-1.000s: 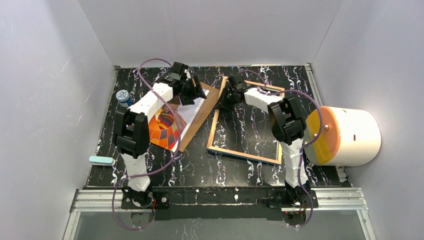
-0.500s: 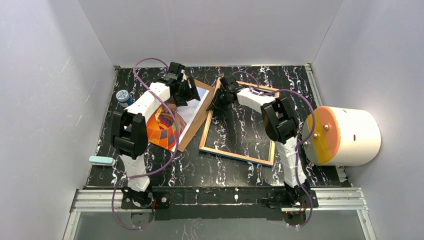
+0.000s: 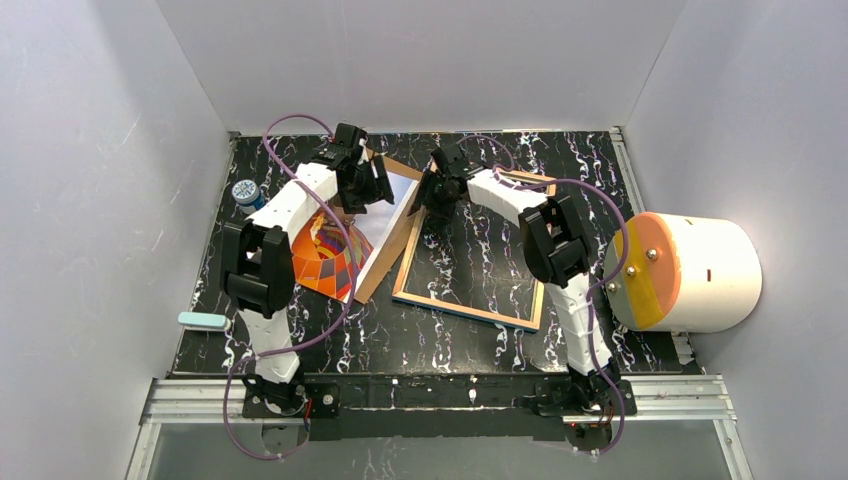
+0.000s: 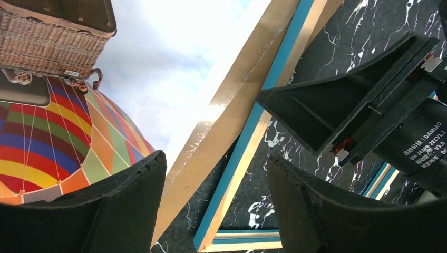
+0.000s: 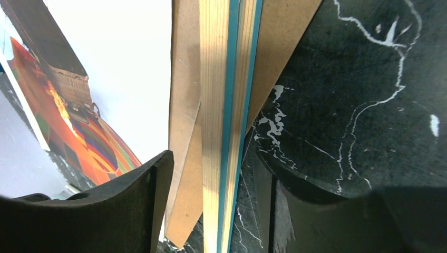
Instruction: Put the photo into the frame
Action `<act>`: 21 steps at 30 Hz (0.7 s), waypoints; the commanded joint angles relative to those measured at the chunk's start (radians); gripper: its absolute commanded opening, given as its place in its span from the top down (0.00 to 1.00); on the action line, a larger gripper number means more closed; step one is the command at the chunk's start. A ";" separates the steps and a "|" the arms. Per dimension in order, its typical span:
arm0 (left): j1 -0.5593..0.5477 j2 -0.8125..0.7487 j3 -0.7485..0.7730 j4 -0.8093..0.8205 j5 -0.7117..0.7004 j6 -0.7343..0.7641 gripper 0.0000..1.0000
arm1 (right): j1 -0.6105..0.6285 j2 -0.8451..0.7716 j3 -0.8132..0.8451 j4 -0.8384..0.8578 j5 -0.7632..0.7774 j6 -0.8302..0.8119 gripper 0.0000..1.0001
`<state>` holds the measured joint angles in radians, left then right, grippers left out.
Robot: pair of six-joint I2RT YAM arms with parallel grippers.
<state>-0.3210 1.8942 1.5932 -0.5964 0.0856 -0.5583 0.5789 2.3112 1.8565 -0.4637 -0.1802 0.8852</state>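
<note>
The photo [image 3: 328, 258] lies on the brown board [image 3: 383, 262] at left, the frame [image 3: 465, 309] against it with its rail between the parted jaws of my right pincer [image 3: 432, 196], so I'd bring my wide-open left pincer [image 4: 216, 174] low onto the photo's edge and pinch only the paper.

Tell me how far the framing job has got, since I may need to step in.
Done: the frame lies flat alongside the backing board, nothing inside it. In hand: the right gripper straddles the frame's left rail, and the left gripper hovers open over the photo. Left: the photo lies on the board, outside the frame, so lifting it and laying it in remains.
</note>
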 commanded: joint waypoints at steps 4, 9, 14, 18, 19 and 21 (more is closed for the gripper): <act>0.010 -0.064 0.080 -0.064 -0.035 0.047 0.30 | 0.004 -0.113 0.084 -0.083 0.135 -0.087 0.27; 0.012 -0.067 0.121 -0.095 -0.047 0.076 0.26 | 0.001 -0.204 0.103 -0.109 0.245 -0.156 0.22; 0.017 -0.063 0.152 -0.121 -0.058 0.117 0.21 | 0.002 -0.288 0.054 -0.088 0.274 -0.221 0.22; 0.026 -0.066 0.123 -0.123 -0.057 0.132 0.20 | 0.001 -0.298 0.007 -0.038 0.106 -0.206 0.29; 0.028 -0.069 0.097 -0.115 -0.050 0.133 0.20 | 0.002 -0.294 -0.013 -0.021 0.071 -0.190 0.32; 0.031 -0.068 0.053 -0.094 -0.030 0.133 0.20 | 0.002 -0.276 -0.037 0.009 0.022 -0.162 0.36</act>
<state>-0.3023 1.8820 1.7058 -0.6796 0.0444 -0.4519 0.5797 2.0109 1.8778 -0.5068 -0.0334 0.7021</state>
